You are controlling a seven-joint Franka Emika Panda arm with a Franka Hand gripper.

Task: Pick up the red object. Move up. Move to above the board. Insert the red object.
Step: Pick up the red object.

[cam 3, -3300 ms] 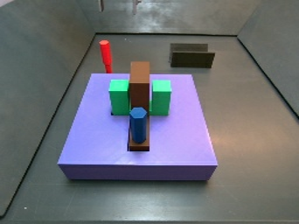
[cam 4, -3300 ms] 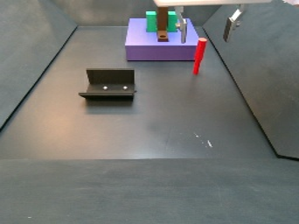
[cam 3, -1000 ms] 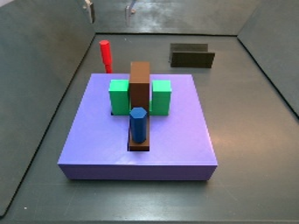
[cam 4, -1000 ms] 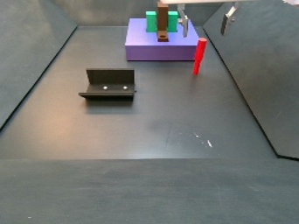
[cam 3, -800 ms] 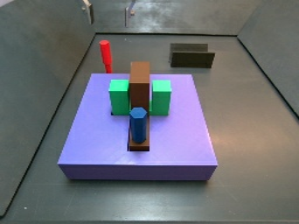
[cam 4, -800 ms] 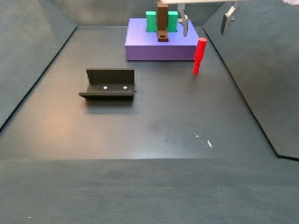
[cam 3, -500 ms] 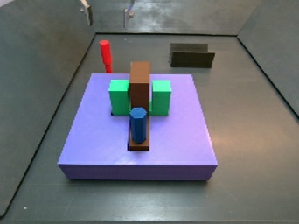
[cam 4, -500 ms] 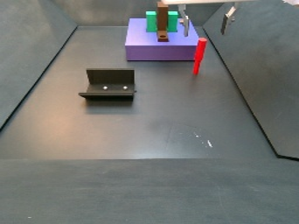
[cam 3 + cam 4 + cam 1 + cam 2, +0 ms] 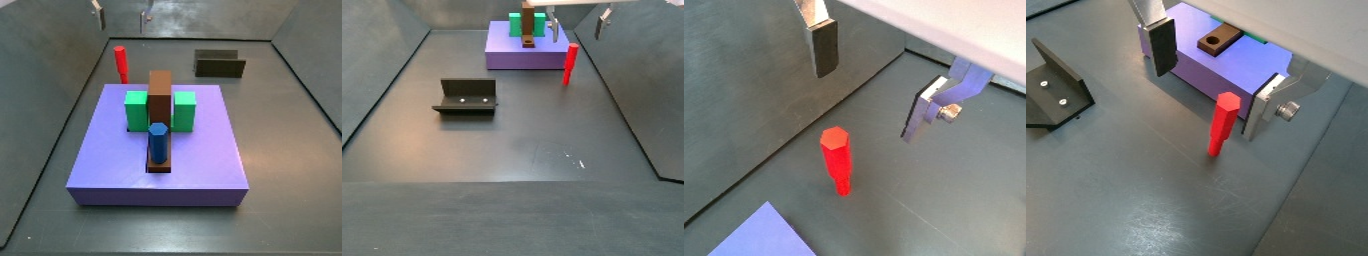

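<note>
The red object (image 9: 120, 63) is a slender red peg standing upright on the dark floor beside the board's far corner, also seen in the other side view (image 9: 569, 64) and in both wrist views (image 9: 835, 160) (image 9: 1223, 125). My gripper (image 9: 122, 12) hangs open well above it, apart from it, with its two silver fingers (image 9: 1161, 48) on either side of the peg's line and nothing between them. The board (image 9: 181, 165) is a lavender slab carrying a brown bar (image 9: 160, 95), green blocks (image 9: 136, 110) and a blue peg (image 9: 159, 142).
The fixture (image 9: 466, 96), a dark L-shaped bracket, stands on the floor away from the board, also seen in the other side view (image 9: 219, 64). Grey walls close in the floor on all sides. A hole shows in the brown bar's end (image 9: 1220, 41).
Over the last second nothing has visibly moved. Compared with 3.3 s ago, the open gripper has shifted sideways to stand over the red object.
</note>
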